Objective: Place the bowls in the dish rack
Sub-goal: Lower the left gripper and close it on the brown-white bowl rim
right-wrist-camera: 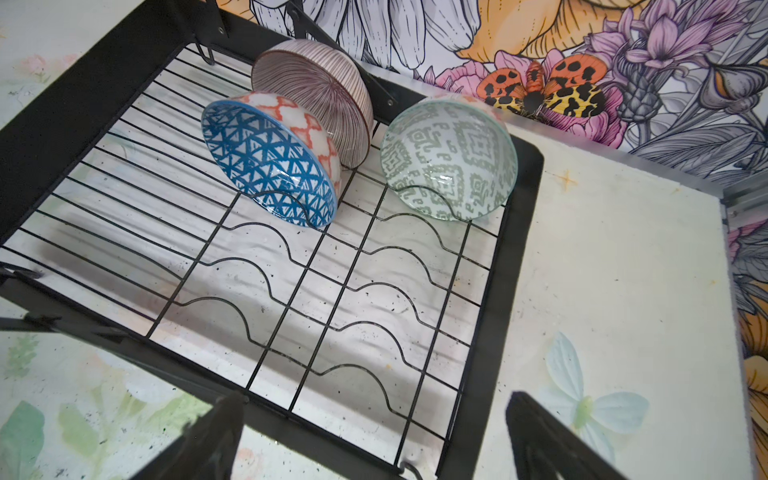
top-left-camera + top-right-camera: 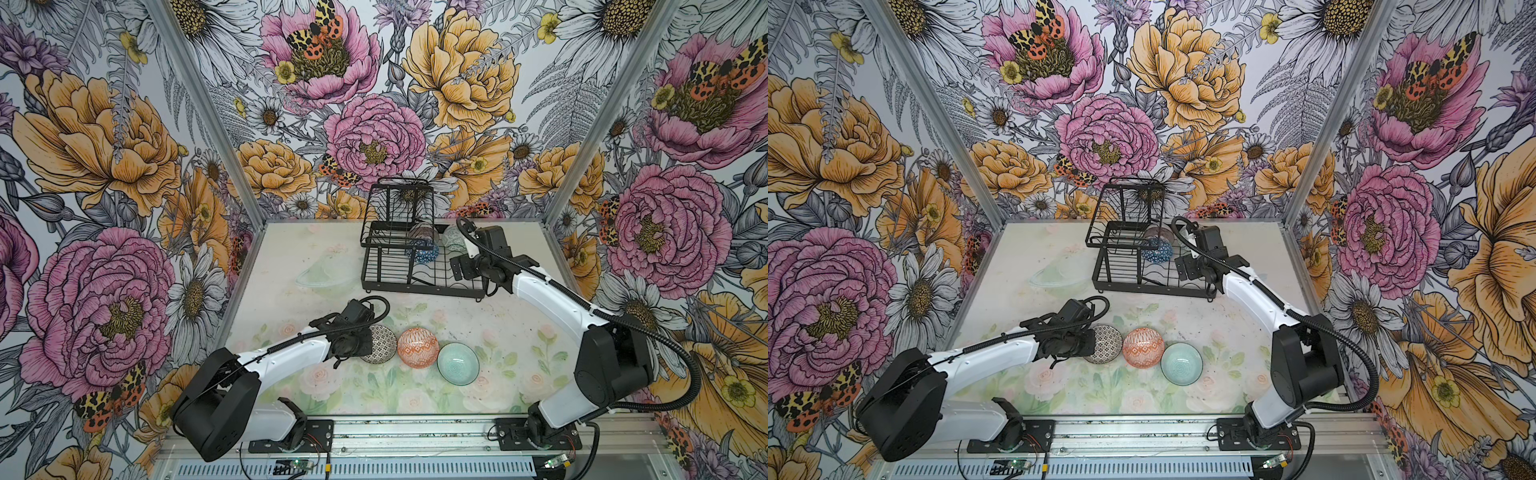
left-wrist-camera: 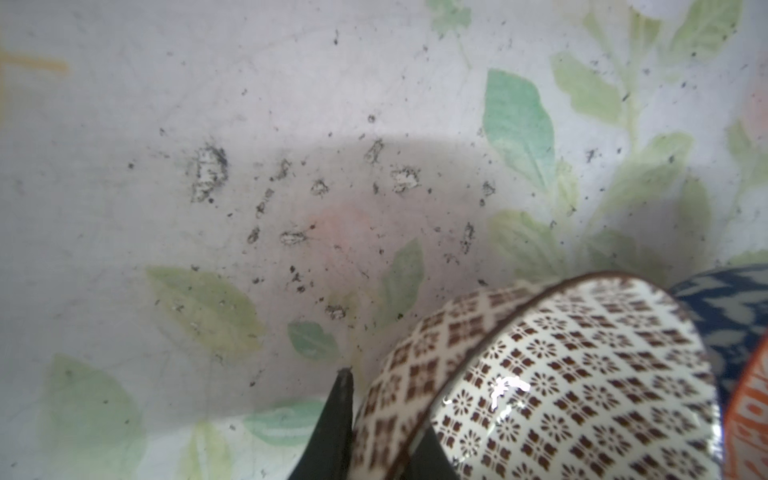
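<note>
Three bowls, the striped bowl, blue bowl and grey-green bowl, stand on edge in the dish rack at the back of a scuffed floral table, enclosed on three sides by flower wallpaper. Near the front lie the dotted bowl, orange bowl and teal bowl in a row. The left claw is clamped on the dotted bowl's wall; the right claw, spread wide and empty, hangs above the rack.
</note>
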Motion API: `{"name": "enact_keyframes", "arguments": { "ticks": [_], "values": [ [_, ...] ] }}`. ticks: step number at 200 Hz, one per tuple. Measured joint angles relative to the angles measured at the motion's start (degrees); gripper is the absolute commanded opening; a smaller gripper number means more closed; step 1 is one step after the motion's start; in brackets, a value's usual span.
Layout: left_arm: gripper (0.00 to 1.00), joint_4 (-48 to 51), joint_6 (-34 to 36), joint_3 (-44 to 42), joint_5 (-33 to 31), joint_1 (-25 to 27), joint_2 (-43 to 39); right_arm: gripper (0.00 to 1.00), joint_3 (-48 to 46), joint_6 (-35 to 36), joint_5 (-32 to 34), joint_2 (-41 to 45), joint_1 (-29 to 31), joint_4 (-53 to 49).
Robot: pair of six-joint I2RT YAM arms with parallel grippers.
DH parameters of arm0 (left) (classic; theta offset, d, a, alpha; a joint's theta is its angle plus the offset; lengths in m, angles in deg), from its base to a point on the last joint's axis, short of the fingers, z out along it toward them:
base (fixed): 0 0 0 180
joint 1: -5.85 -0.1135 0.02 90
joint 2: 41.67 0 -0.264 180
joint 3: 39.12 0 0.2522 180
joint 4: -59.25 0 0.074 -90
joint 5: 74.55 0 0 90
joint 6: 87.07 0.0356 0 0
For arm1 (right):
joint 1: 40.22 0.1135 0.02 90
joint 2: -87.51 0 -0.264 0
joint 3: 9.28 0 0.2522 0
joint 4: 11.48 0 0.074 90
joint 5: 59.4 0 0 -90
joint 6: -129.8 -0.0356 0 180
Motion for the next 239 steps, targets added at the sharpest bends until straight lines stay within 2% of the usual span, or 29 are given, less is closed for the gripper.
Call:
{"name": "enact_keyframes", "arguments": {
  "ticks": [29,91,154,239],
  "values": [
    [0.00,0.20,0.90,0.28,0.07,-0.48,0.02,0.99,-0.04,0.00,0.00,0.00,0.00,0.00],
    [0.00,1.20,1.95,0.74,-0.07,-1.90,-0.46,0.99,-0.17,0.00,-0.76,0.00,-0.15,0.00],
    [0.00,6.43,4.55,2.10,-5.11,-2.60,-5.07,0.99,-0.17,-0.24,-2.32,0.61,-0.15,-0.28],
    [0.00,5.70,10.10,12.04,-9.40,-0.52,-8.98,1.00,-2.16,-3.32,-7.52,7.67,-0.15,-1.86]
  ]
}}
